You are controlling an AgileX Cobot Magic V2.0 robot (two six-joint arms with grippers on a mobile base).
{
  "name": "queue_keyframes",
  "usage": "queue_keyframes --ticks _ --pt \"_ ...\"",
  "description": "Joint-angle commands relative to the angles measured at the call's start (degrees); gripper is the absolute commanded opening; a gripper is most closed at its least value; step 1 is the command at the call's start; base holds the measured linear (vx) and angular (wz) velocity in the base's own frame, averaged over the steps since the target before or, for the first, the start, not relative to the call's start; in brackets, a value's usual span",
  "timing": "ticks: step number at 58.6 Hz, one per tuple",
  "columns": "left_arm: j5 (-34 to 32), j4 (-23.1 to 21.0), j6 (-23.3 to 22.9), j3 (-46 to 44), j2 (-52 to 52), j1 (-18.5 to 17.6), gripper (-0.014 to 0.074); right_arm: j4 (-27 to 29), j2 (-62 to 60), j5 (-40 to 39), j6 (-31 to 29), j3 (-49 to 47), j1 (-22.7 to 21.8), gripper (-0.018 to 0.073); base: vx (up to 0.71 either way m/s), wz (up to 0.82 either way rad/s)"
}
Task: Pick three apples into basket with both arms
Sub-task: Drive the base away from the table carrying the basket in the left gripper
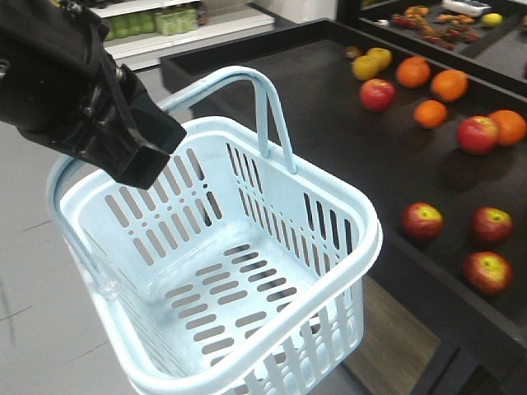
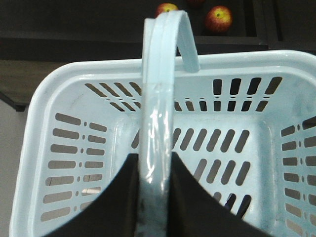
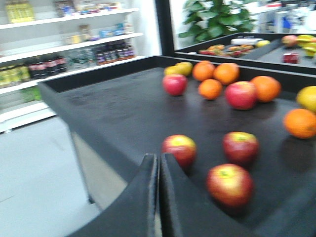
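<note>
Left wrist: left pincer clamped on basket handle (right pincer apparently closed)

You see oranges and two yellow fruits on the black display table, far end; stocked shelves behind.

A: Where does the pale-blue slotted plastic basket get lost?
B: The left wrist view's bottom and right edges crop it. Its loop handle's lower end vanishes between the black fingers of the left gripper.
A: And the deep-red round apples?
B: One apple is cut by that view's top edge. The right wrist view blurs them all, and the shelf bottles are unreadable.
</note>
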Motion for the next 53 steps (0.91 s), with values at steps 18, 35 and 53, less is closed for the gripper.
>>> queue_keyframes --ticks 18,35,53 --pt "-2.36 -0.71 -0.66 -1.62 -1.55 0.15 -0.0006 -0.14 -0.67 -4.28 -0.37 0.79 -0.24 -0.0005 -0.13 0.49" --pt "-2.36 -0.71 -0.66 -1.62 -1.55 0.15 -0.0006 -0.14 -0.67 -4.28 -0.37 0.79 -0.24 -0.0005 -0.11 0.44" --pt "-2.36 -0.71 -0.66 -1.62 -1.55 0.15 -0.0006 -0.14 -0.67 -4.28 -0.37 0.79 -0.24 -0.0005 -0.09 0.38"
